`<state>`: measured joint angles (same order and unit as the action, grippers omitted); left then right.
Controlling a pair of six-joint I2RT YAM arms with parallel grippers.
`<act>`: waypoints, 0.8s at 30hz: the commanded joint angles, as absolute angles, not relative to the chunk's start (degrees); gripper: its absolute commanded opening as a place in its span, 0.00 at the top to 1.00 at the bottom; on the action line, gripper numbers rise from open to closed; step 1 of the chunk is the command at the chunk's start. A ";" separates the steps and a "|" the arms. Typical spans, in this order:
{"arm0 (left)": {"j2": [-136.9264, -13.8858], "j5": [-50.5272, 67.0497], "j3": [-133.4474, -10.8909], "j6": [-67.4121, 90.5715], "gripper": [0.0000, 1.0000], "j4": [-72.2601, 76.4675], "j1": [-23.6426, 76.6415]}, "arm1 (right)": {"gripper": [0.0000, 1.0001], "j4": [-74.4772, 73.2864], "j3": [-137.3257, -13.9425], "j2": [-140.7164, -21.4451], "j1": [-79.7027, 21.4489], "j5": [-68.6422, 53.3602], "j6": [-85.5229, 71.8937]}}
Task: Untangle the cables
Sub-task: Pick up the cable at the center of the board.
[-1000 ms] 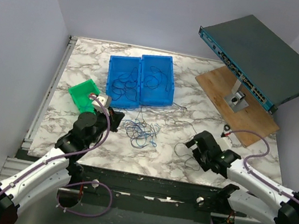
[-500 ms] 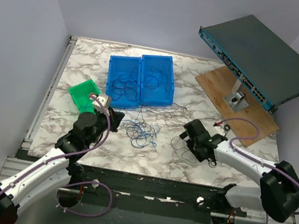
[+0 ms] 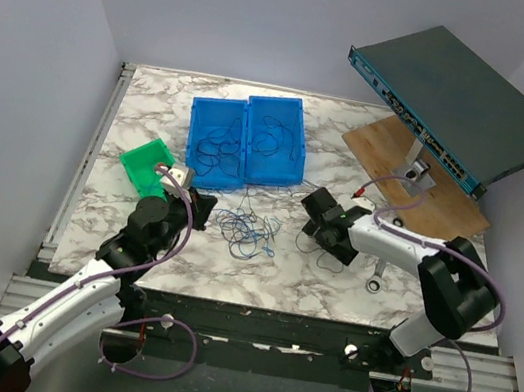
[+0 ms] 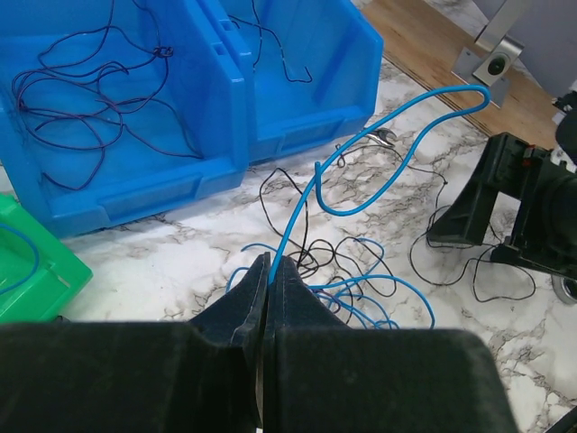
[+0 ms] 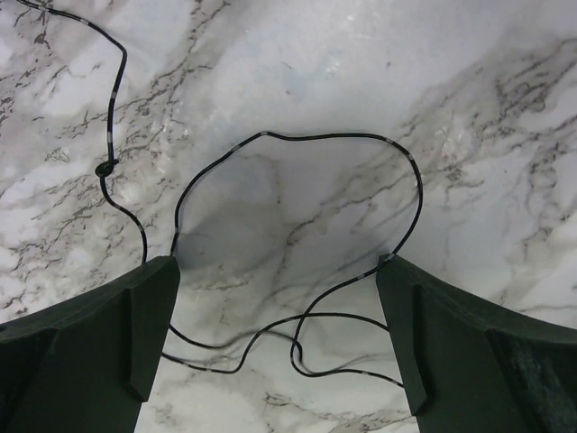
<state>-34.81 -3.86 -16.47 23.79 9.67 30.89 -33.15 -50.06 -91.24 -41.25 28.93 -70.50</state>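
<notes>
While the left gripper (image 4: 268,269) sits pinched tight on a blue cable (image 4: 288,225), rest of the cables (image 3: 248,230) in a pile on the marble table (image 3: 146,105) just ahead, right gripper (image 5: 278,280) spread wide, gripping nothing, over a dark cable loop (image 5: 315,137)

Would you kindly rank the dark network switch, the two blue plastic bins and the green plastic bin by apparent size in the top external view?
1. Dark network switch: largest, though raised nearer the camera.
2. Left blue plastic bin and right blue plastic bin: they look alike.
3. Green plastic bin: smallest.
</notes>
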 commanded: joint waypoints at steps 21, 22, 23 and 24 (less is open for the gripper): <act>-33.31 -6.06 -16.10 23.03 1.00 8.90 31.29 | 0.99 -33.49 -52.89 -81.48 -40.93 29.80 -54.97; -33.16 -6.21 -16.08 23.03 1.00 8.79 31.32 | 0.99 -33.44 -52.86 -79.37 -40.87 29.03 -54.27; -33.03 -6.24 -16.06 23.04 1.00 8.78 31.29 | 0.99 -33.41 -52.82 -77.76 -40.83 28.48 -53.49; -32.99 -6.33 -16.00 23.03 1.00 8.78 31.28 | 0.99 -33.75 -52.95 -76.05 -40.93 28.12 -53.27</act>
<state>-34.00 -4.60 -16.47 23.70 9.23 30.89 -32.27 -52.84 -82.11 -41.15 30.26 -57.04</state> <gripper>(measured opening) 0.012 0.027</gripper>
